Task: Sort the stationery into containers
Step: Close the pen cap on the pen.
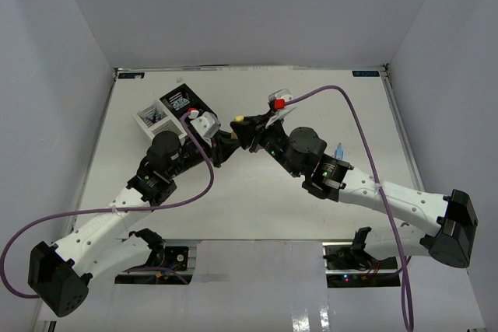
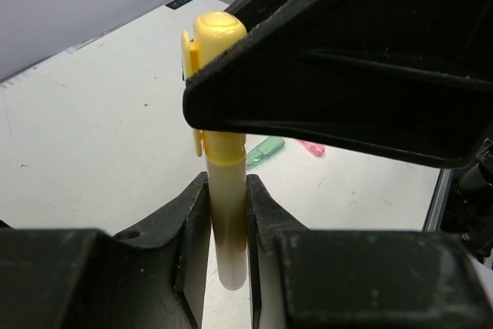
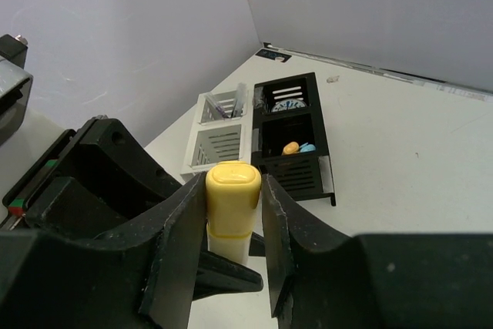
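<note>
White tabletop [image 1: 257, 207] below, handover mid-air: left gripper [image 2: 227, 198] clenched on the yellow highlighter [image 2: 219, 36] barrel, right gripper [image 3: 233, 198] flanking its cap, can't tell if it's squeezing. Next, probably: right backs off and left drops it in the black compartment [image 3: 296, 175].

2 black slatted compartments [image 3: 296, 175], 2 white slatted compartments [image 3: 218, 146], yellow highlighter [image 2: 227, 190], green highlighter [image 2: 266, 149], pink highlighter [image 2: 311, 147]

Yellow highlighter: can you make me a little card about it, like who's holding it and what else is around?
Thing: yellow highlighter
Barrel: left gripper shut on it
Cap: right gripper opening around it
Loose on table: green highlighter, pink highlighter
Already sorted: orange highlighter and blue highlighter, in a black compartment
</note>
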